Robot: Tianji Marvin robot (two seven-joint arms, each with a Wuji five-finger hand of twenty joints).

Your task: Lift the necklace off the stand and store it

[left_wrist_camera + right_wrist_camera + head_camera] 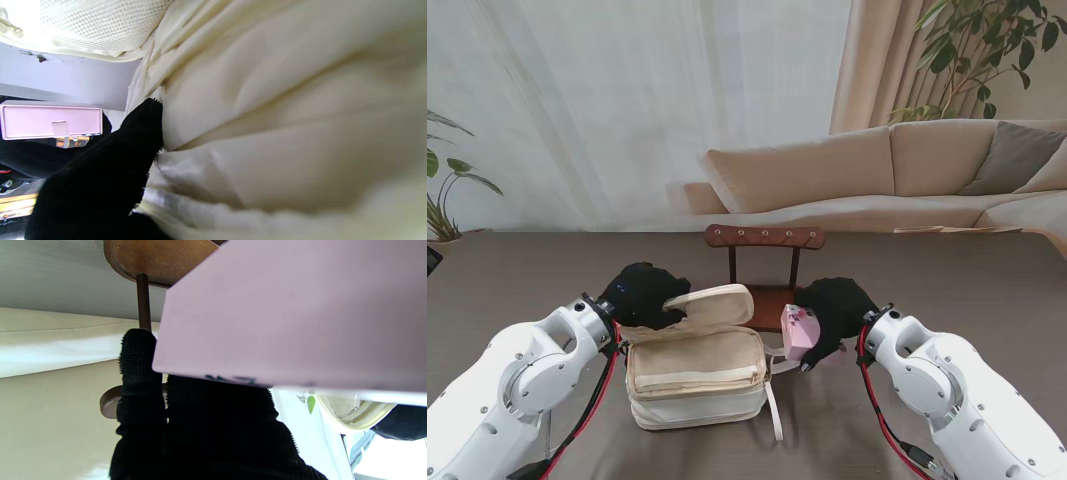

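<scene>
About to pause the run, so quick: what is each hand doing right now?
Left hand: shut on the cream bag's open flap.
Right hand: shut on the pink box, beside the bag.

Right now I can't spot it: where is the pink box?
In the stand view, the pink box is in the right robot hand, right of the cream bag, near the wooden stand.

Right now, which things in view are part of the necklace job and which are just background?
In play:
wooden stand, no necklace visible on it
pink box, held in right hand
cream bag, flap held up by left hand

Background:
sofa
curtain
plants
</scene>
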